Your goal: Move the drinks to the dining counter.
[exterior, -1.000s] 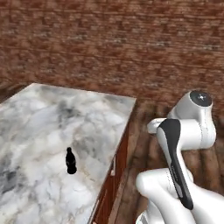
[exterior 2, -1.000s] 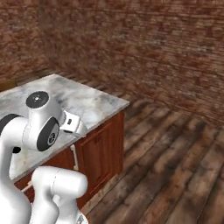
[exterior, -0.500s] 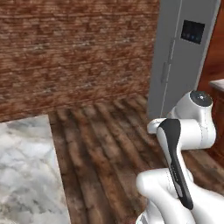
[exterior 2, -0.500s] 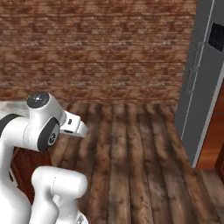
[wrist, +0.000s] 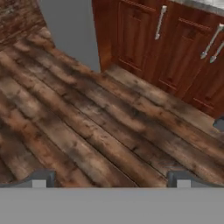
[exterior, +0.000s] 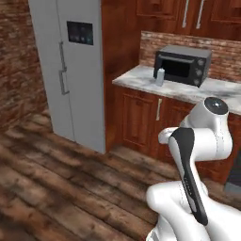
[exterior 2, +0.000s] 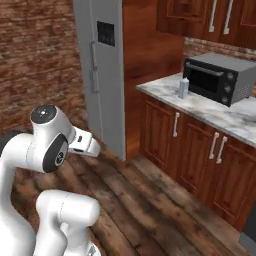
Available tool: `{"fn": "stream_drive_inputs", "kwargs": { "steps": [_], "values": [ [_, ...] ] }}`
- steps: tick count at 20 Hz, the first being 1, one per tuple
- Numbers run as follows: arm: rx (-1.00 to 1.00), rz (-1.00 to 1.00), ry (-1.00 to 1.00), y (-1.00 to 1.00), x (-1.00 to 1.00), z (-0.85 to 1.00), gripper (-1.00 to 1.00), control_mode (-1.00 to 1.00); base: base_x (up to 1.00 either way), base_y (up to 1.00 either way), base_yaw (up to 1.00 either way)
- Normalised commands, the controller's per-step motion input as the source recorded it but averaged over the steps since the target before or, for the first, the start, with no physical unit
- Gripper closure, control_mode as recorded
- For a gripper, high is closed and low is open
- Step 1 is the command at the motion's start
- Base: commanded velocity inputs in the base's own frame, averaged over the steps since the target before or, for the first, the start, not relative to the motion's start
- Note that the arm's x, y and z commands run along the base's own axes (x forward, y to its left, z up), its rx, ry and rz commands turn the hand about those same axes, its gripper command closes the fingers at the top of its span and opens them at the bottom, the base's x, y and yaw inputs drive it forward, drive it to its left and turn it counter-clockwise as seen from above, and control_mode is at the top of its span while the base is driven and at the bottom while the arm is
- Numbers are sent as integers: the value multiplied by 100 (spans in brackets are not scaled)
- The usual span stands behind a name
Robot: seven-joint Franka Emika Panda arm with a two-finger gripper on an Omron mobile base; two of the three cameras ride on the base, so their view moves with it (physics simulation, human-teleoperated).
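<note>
The whole scene has been shifted between the earlier pictures and the present ones, which is attributed to the base and its cameras having turned: the marble island with the small black bottle and the brick wall seen before have been replaced by a kitchen run with a grey refrigerator (exterior: 77,70) and a marble counter (exterior: 141,81). With the microwave (exterior: 182,64) taken as the landmark, the pale grey-blue carton (exterior: 160,76) is found standing upright on the counter just beside the microwave's left front corner; in the right base view the same carton (exterior 2: 184,88) is seen at that corner, close to the counter's front edge. The refrigerator is placed well to the left of the microwave, with a tall panel of reddish wood between the two. Reddish wood cupboard doors with pale bar handles (exterior 2: 176,124) are fitted below the microwave, and upper cabinets (exterior: 197,16) are mounted above it over a brick splashback. Dark plank flooring (wrist: 87,127) is laid in front of the cupboards. The tool (wrist: 110,178) is held above this floor, well apart from the microwave and the carton; its two dark fingertips (wrist: 40,178) are set wide apart, with nothing held between them and bare floor visible in the gap. The arm's white hand (exterior 2: 82,143) is seen folded close to the body, pointing toward the refrigerator side.
</note>
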Motion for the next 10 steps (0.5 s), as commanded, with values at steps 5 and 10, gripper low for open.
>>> {"fn": "stream_drive_inputs", "kwargs": {
  "steps": [5,10],
  "values": [
    [0,0,0,0,0,0,-100,100,30,33,-90],
    [0,0,0,0,0,0,-100,100,100,83,-42]
  ]
}}
